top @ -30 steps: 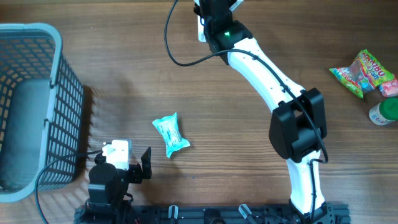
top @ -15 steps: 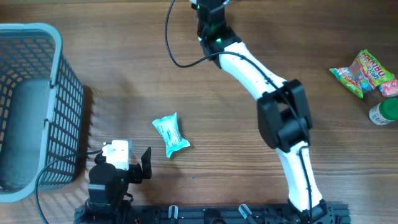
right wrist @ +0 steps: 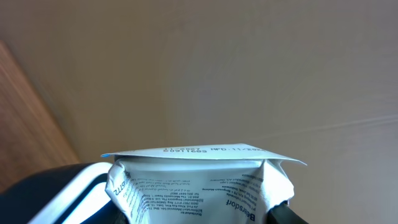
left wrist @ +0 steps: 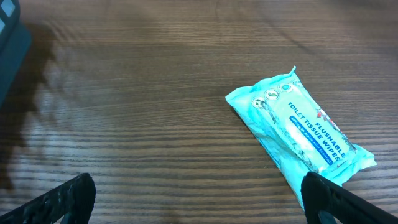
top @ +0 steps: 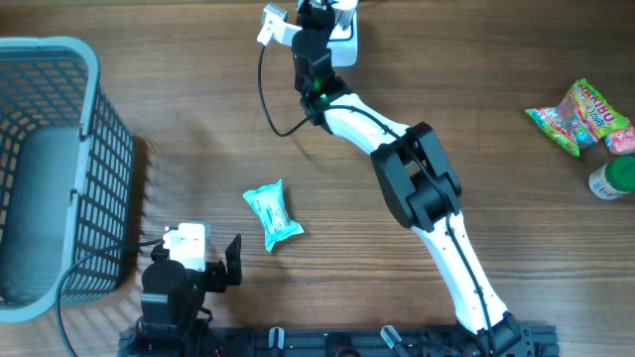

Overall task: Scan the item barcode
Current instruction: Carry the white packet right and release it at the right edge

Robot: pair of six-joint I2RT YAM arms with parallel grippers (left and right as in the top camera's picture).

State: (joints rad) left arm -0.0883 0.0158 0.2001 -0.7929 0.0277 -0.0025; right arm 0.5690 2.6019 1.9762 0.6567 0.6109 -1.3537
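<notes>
Right hand (right wrist: 186,208) is up at the far edge of the tabletop (top: 198,119), pinching a white printed packet (right wrist: 205,165) between its fingers, sealed edge pointing away from the wrist. The packet is held in the air, clear of the wood. Left hand (left wrist: 199,208) sits low at the near edge, fingers spread wide and gripping nothing. Just beyond it, a teal pack of flushable wipes (left wrist: 301,134) lies flat on the tabletop. At the left edge stands the blue-grey mesh basket (top: 109,159); I cannot tell what is in it. Far right, well apart: a colourful snack bag (top: 580,114) beside a green-capped bottle (top: 615,178).
</notes>
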